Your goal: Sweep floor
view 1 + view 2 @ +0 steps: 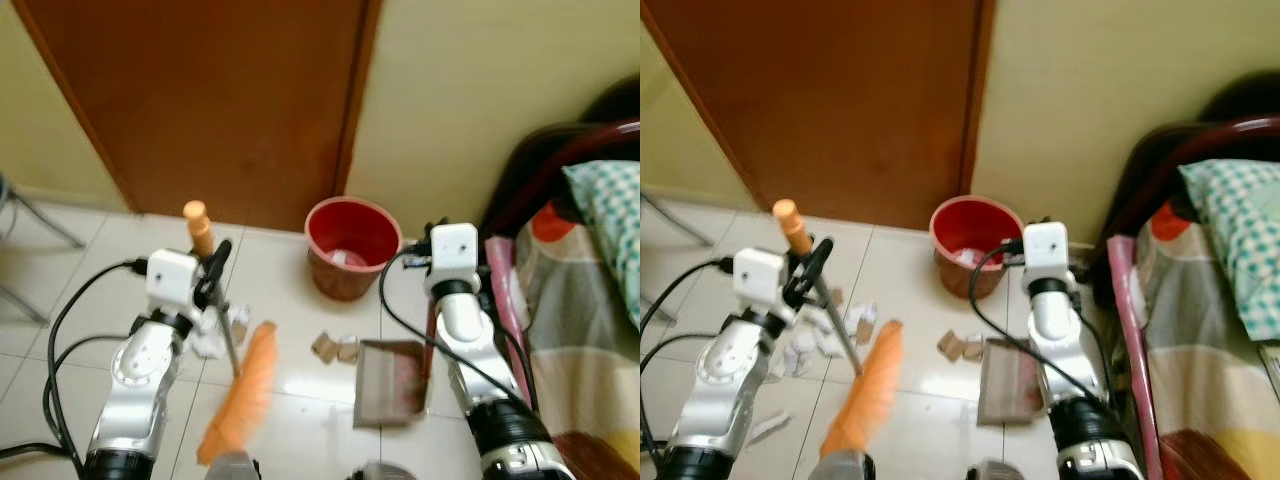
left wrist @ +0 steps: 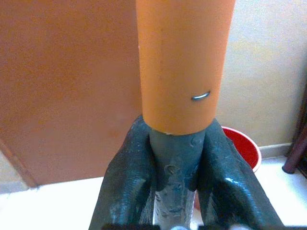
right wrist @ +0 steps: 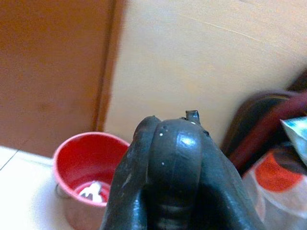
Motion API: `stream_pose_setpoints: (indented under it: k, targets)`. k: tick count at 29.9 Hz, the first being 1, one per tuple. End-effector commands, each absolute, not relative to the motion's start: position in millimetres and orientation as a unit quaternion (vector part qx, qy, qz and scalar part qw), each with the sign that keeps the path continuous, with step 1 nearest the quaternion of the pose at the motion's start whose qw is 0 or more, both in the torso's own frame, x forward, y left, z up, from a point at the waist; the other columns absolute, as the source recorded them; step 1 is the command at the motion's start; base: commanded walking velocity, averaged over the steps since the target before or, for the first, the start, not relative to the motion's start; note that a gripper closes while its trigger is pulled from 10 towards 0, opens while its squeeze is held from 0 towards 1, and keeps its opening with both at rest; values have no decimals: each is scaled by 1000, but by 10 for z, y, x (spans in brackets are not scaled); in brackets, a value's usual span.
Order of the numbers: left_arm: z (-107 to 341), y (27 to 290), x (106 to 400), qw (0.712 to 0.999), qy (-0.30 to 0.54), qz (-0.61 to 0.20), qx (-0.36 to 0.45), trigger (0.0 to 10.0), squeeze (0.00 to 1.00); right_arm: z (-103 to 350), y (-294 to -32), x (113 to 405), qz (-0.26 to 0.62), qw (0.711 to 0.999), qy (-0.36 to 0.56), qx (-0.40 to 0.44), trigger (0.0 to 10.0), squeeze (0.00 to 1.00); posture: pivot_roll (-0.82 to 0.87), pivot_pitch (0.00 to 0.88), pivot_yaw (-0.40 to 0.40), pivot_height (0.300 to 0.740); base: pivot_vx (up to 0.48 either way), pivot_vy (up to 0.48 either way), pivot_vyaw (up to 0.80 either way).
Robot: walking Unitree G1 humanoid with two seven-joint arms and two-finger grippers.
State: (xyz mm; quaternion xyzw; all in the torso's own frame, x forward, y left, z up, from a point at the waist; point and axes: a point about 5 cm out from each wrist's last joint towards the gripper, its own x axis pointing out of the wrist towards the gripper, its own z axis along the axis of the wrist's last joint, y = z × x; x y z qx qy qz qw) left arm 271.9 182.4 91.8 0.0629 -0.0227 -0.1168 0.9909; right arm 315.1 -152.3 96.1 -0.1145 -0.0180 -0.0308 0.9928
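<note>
Sweeping: in the left eye view, the left gripper (image 1: 205, 272) clamps the broom (image 1: 240, 395) handle, bristles below beside the dustpan (image 1: 388, 383). In the right wrist view, the right gripper (image 3: 175, 143) closes on the dustpan's upright handle. Keep strokes short, pushing the paper scraps (image 1: 962, 347) panward.

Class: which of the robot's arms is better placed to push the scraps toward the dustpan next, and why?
Left. Its pincer grips the broom, whose bristles sit beside the scraps; the right pincer holds the dustpan handle.
</note>
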Motion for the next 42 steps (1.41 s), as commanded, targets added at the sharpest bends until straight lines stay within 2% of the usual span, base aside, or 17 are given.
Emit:
stream_pose_setpoints:
  k: [1, 8, 20, 23, 26, 27, 30, 31, 36, 38, 42]
  targets:
    - [963, 1778, 2733, 988, -32, -127, 76, 10000, 0, 998, -1634, 3156, -47, 991, -26, -121, 10000, 0, 28, 118, -16, 740, 379, 0, 0]
    - [958, 1759, 2723, 988, -31, -129, 75, 10000, 0, 990, -1642, 3160, -48, 991, -25, -125, 10000, 0, 28, 122, -19, 740, 377, 0, 0]
    - [967, 1689, 2751, 986, -31, -150, 71, 10000, 0, 951, -1677, 3216, -59, 989, -8, -134, 10000, 0, 31, 136, -26, 740, 0, 0, 0]
    - [981, 1522, 2843, 980, -32, -184, 72, 10000, 0, 886, -1711, 3319, -86, 990, 34, -105, 10000, 0, 40, 139, -36, 740, 0, 0, 0]
    - [1004, 1438, 2871, 976, -37, -203, 74, 10000, 0, 891, -1704, 3350, -90, 990, 38, -100, 10000, 0, 42, 140, -38, 740, 0, 0, 0]
    - [1064, 1287, 2923, 971, -47, -226, 64, 10000, 0, 914, -1668, 3411, -92, 990, 41, -99, 10000, 0, 42, 141, -41, 740, 0, 0, 0]
    - [1090, 1199, 2945, 967, -51, -243, 57, 10000, 0, 927, -1646, 3437, -93, 990, 42, -100, 10000, 0, 42, 141, -44, 740, 0, 0, 0]
    - [1113, 1062, 2971, 961, -55, -267, 51, 10000, 0, 924, -1605, 3466, -97, 990, 48, -92, 10000, 0, 42, 141, -44, 740, 0, 0, 0]
    - [1124, 828, 2956, 946, -53, -319, 36, 10000, 0, 869, -1536, 3479, -105, 989, 68, -79, 10000, 0, 48, 140, -44, 740, 0, 0, 0]
    - [1109, 636, 2908, 927, -47, -370, 31, 10000, 0, 811, -1450, 3476, -101, 988, 85, -78, 10000, 0, 48, 139, -43, 740, 0, 0, 0]
    - [1107, 552, 2895, 918, -46, -393, 29, 10000, 0, 772, -1371, 3478, -95, 988, 94, -80, 10000, 0, 44, 135, -42, 740, 0, 0, 0]
